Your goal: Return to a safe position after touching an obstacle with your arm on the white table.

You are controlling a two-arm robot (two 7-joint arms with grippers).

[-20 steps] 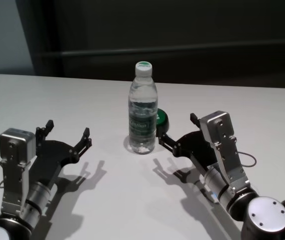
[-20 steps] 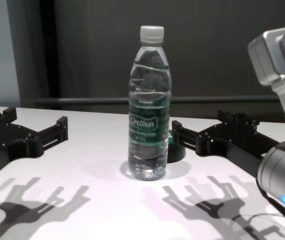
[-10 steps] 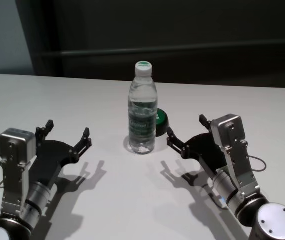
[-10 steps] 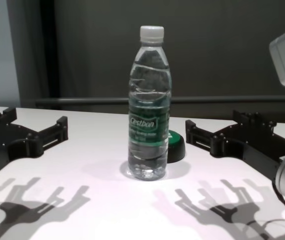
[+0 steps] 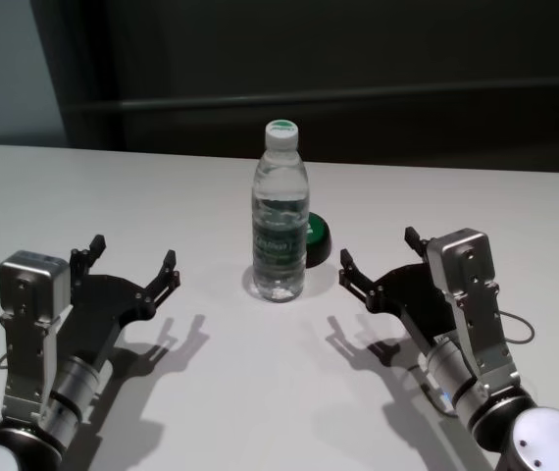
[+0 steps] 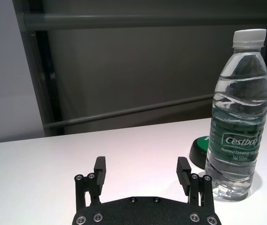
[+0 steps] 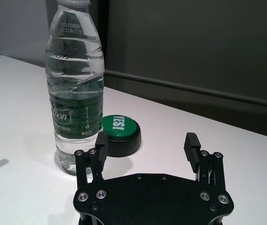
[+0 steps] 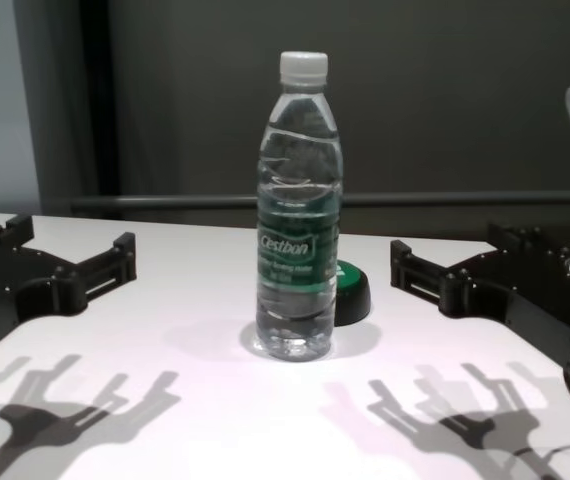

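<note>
The obstacle, a tall clear water bottle (image 5: pixel 279 221) with a white cap and dark green label, stands upright mid-way across the white table (image 5: pixel 113 186). In the chest view the bottle (image 8: pixel 298 250) rises between both grippers. My right gripper (image 5: pixel 380 251) hovers low to the bottle's right, open, empty and apart from it; its wrist view shows the bottle (image 7: pixel 75 93) beyond one side of the right gripper (image 7: pixel 146 141). My left gripper (image 5: pixel 132 257) rests open and empty to the bottle's left, with the bottle (image 6: pixel 239 117) off to one side of the left gripper (image 6: pixel 141 166).
A low black disc with a green top (image 5: pixel 316 235) sits just behind and right of the bottle, close to the right gripper's inner finger; its wrist view shows the disc (image 7: pixel 119 129) touching nothing. A dark wall with a rail runs behind the table's far edge.
My right gripper has drawn away to the right from the bottle and the disc, opening a wider gap. The bottle stays upright in place. The left arm has not moved.
</note>
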